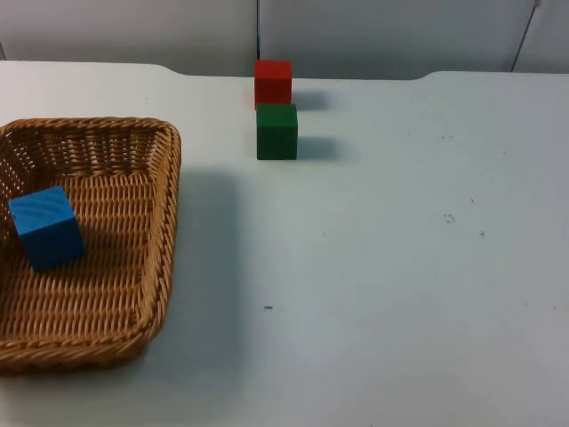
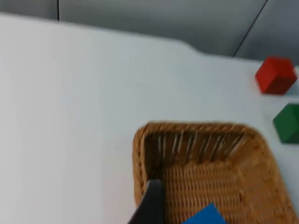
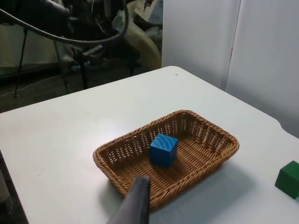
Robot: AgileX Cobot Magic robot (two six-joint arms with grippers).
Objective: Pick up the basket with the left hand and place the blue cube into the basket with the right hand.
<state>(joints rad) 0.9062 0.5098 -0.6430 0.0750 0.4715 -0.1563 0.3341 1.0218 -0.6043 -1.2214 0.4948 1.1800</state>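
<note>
Wicker basket (image 1: 107,294) at lower left of top view, resting on white table (image 1: 400,267). Blue cube (image 1: 47,228) inside, toward basket's left part, sitting on woven floor. Green cube (image 1: 276,132) and red cube (image 1: 273,83) upper centre, near grey partition wall (image 1: 373,36). Left gripper (image 2: 150,205) over basket rim, right gripper (image 3: 135,200) just short of basket; finger spread of both cannot be told.

A white table (image 1: 400,267) ends at a grey partition wall (image 1: 382,36).

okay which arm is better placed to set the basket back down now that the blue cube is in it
Left, probably. The left gripper's fingertip stands right at the basket rim, with the blue cube already inside. The right gripper's fingertip looks on from farther off.
</note>
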